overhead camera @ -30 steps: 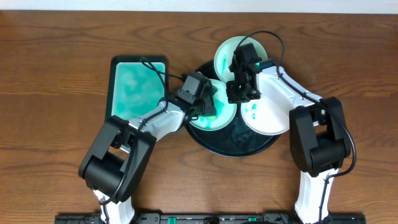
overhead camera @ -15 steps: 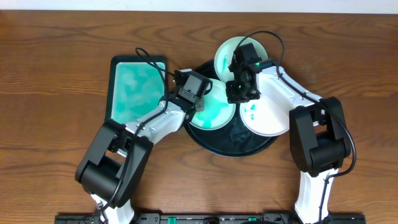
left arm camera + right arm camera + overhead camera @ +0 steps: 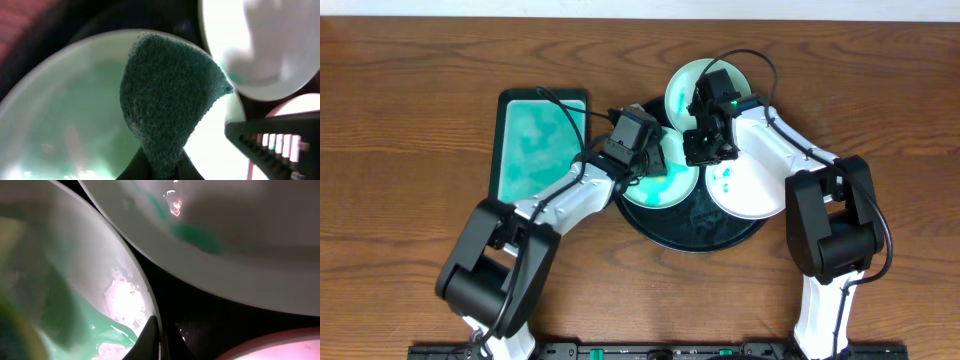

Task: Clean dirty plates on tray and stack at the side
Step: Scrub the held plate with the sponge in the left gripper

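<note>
The dark round tray holds a mint-green plate on the left and a white plate with teal smudges on the right. A second mint-green plate leans on the tray's far rim. My left gripper is shut on a dark teal sponge pressed on the left mint plate. My right gripper is shut on that plate's rim, and wet teal streaks lie next to its fingers. Another plate with a teal smudge fills the top of the right wrist view.
A green rectangular sponge tray lies on the wooden table left of the round tray. The right gripper's dark finger shows in the left wrist view close to the sponge. Both arms cross over the tray.
My left gripper has slid the sponge a little toward the far side of the left mint plate. The right gripper and all plates stay put.
</note>
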Controlling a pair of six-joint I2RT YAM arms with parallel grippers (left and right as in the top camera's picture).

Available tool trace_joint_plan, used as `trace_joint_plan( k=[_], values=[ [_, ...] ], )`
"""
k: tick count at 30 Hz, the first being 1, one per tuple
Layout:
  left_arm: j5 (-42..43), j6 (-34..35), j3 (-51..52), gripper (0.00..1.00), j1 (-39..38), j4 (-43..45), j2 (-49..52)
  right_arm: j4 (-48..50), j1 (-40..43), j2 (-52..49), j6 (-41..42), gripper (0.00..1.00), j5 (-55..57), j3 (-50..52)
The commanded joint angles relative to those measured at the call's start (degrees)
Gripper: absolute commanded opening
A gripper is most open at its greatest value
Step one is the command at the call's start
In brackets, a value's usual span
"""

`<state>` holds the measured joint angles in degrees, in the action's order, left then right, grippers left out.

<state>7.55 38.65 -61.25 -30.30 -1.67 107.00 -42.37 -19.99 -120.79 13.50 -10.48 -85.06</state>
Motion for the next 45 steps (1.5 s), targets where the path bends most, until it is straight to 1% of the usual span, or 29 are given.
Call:
trace_joint_plan(
  k=[1, 3, 7, 14, 17, 18, 21, 25, 27, 31, 35, 37, 40, 45],
  values=[
    [1.8, 0.7, 0.9, 0.07, 0.2, -0.2, 3.3, 0.2, 0.4, -0.6, 1.2, 0.01, -0.3, 0.3],
    [1.0, -0.5, 0.9, 0.07, 0.2, -0.2, 4.4, 0.2, 0.4, -0.6, 1.3, 0.01, -0.3, 0.3],
    [-7.8, -1.5, 0.9, 0.07, 0.3, -2.5, 5.9, 0.2, 0.4, -0.6, 1.2, 0.01, -0.3, 0.3],
    [-23.4, -13.0, 0.9, 0.07, 0.9, -6.4, 5.3, 0.2, 0.4, -0.6, 1.2, 0.01, -0.3, 0.3],
    [-28.8, -14.7, 0.8, 0.08, 1.0, -7.8, 4.1, 0.2, 0.4, -0.6, 1.2, 0.01, -0.3, 0.3],
    [-29.3, -14.6, 0.7, 0.07, 1.0, -8.2, 3.5, 0.2, 0.4, -0.6, 1.0, 0.01, -0.3, 0.3],
    [-27.8, -14.2, 0.5, 0.07, 1.0, -7.9, 0.5, 0.3, 0.4, -0.6, 1.0, 0.01, -0.3, 0.3],
    [-20.4, -13.7, 0.5, 0.07, 1.1, -7.1, -5.1, 0.4, 0.4, -0.4, 1.0, 0.01, -0.3, 0.3],
    [-18.2, -10.5, 0.5, 0.07, 1.6, -7.1, -9.2, 0.9, 0.4, 0.0, 0.3, 0.01, -0.3, 0.3],
    [-17.0, -9.2, 0.5, 0.07, 3.8, -7.3, -16.6, 1.4, 0.1, 1.5, -2.1, 0.01, -0.2, 0.2],
    [-17.0, -9.3, 0.5, 0.07, 8.0, -9.0, -22.2, 1.9, -1.0, 4.1, -4.9, 0.01, 0.3, -0.2],
    [-17.0, -9.5, 0.5, 0.07, 10.8, -10.6, -23.5, 2.3, -1.9, 5.9, -5.4, 0.01, 3.9, -0.2],
    [-17.0, -9.4, 0.5, 0.07, 15.3, -13.8, -23.5, 2.6, -3.7, 8.6, -5.9, 0.01, 13.5, -0.3],
    [-17.0, -9.4, 0.8, 0.07, 21.6, -19.3, -23.1, 3.3, -7.1, 12.2, -11.7, 0.01, 27.4, -0.3]
  ],
)
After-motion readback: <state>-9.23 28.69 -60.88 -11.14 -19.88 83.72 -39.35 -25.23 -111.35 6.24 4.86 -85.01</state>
